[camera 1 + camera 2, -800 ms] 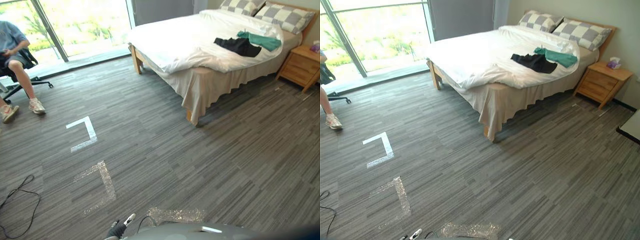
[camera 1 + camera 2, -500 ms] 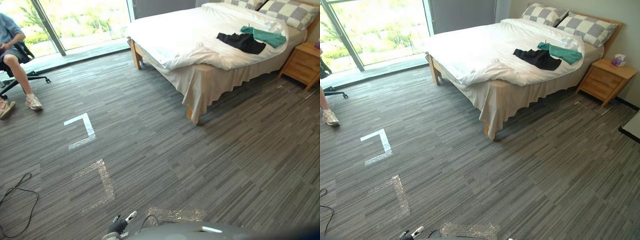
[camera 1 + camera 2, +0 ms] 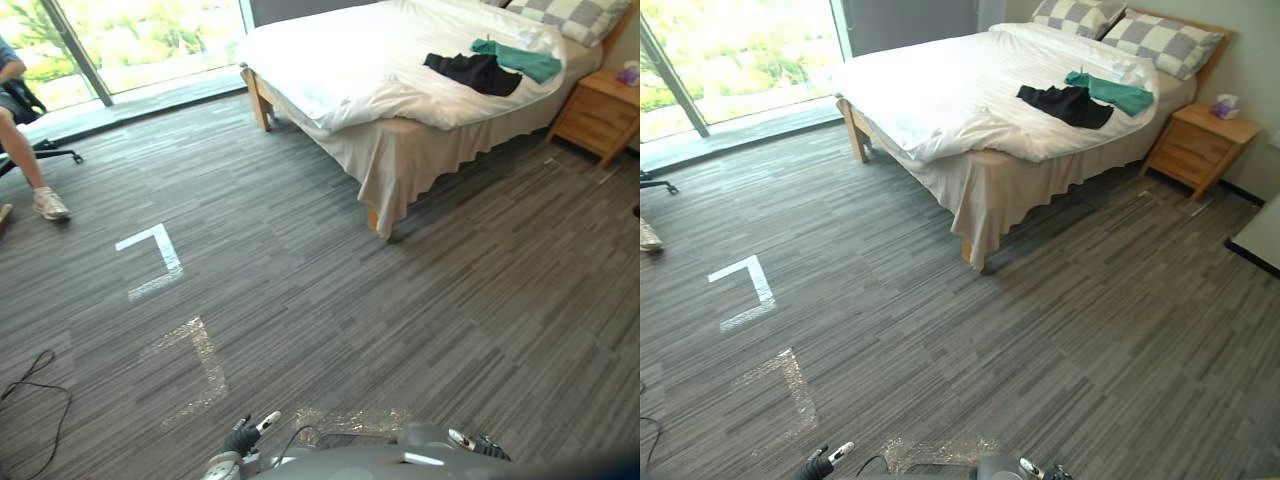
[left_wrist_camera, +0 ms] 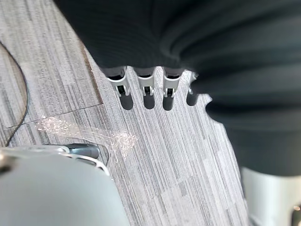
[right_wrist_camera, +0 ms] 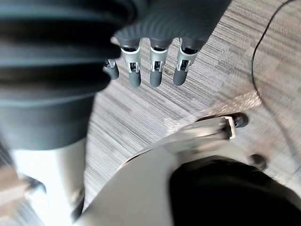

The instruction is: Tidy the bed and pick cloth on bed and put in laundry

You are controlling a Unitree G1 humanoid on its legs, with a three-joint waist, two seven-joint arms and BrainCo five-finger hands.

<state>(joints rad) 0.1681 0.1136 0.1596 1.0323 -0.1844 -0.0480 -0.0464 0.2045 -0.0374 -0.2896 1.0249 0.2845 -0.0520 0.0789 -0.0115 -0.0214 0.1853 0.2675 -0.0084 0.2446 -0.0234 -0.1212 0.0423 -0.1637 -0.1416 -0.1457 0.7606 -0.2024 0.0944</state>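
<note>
A black cloth (image 3: 472,72) and a green cloth (image 3: 518,58) lie side by side on the white duvet of the bed (image 3: 340,70), near its head end, far ahead and to the right. The duvet is rumpled along its near side and hangs over the edge. My left hand (image 3: 243,438) hangs low at the bottom of the head views, far from the bed. Its fingers (image 4: 146,92) point straight down over the carpet and hold nothing. My right hand (image 3: 478,442) hangs the same way, with straight, empty fingers (image 5: 155,70).
Checkered pillows (image 3: 1165,40) sit at the bed's head. A wooden nightstand (image 3: 1200,150) with a tissue box (image 3: 1224,105) stands to the bed's right. A person (image 3: 20,130) sits on a chair at far left by the window. White tape corners (image 3: 150,255) mark the grey carpet.
The whole picture has shifted, so the camera moved: the bed sits higher and further left, and the person has slid toward the left edge. My right hand has come into view.
</note>
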